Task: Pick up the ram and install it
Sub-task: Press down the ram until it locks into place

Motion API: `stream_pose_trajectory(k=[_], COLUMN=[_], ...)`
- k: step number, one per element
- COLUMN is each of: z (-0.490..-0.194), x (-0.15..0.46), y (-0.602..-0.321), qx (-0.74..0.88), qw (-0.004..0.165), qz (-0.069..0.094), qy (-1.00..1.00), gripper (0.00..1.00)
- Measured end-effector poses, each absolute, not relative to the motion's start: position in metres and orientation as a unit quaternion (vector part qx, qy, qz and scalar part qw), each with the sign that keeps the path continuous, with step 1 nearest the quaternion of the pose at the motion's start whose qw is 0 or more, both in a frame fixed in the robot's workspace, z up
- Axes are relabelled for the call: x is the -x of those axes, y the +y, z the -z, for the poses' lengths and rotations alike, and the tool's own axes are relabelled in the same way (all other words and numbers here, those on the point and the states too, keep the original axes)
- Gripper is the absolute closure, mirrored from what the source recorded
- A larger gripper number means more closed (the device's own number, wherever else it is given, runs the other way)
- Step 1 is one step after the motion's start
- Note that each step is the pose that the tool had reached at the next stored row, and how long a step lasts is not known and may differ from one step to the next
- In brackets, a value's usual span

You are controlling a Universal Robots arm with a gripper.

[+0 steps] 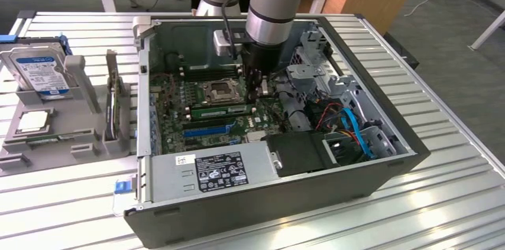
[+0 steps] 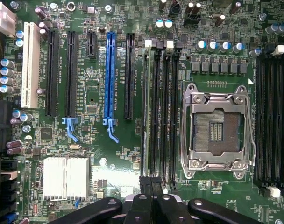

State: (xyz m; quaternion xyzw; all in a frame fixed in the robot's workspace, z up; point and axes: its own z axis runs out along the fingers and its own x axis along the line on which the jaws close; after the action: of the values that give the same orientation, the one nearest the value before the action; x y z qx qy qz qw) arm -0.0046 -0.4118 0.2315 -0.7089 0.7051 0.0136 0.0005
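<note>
The ram (image 1: 221, 110) is a narrow green stick standing on edge in a memory slot of the motherboard, just in front of the empty processor socket (image 1: 217, 90). In the wrist view the ram (image 2: 149, 116) shows edge-on in the outermost of the slots beside the socket (image 2: 216, 126). My gripper (image 1: 259, 93) reaches down into the open computer case (image 1: 379, 102), over the end of the stick toward the exterior view's right. Its fingers are shut together, and in the wrist view the gripper (image 2: 152, 184) sits over the slots' end. Whether it touches the stick I cannot tell.
A grey holder (image 1: 47, 143) at the exterior view's left carries a silver hard drive (image 1: 39, 70), a square processor chip (image 1: 32, 121) and an upright board (image 1: 115, 105). Inside the case are the power supply (image 1: 213, 167), blue cables (image 1: 359, 135) and drive cages (image 1: 316, 72). Expansion slots (image 2: 109, 79) lie beside the memory slots.
</note>
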Motion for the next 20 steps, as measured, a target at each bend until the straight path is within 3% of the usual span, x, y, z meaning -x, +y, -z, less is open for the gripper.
stream_pose_trajectory(k=[20], z=[-0.2253], x=[0.0047], y=[-0.4118], qx=[0.709], qw=[0.001], qz=[-0.013], qy=[0.705], gripper=[0.90])
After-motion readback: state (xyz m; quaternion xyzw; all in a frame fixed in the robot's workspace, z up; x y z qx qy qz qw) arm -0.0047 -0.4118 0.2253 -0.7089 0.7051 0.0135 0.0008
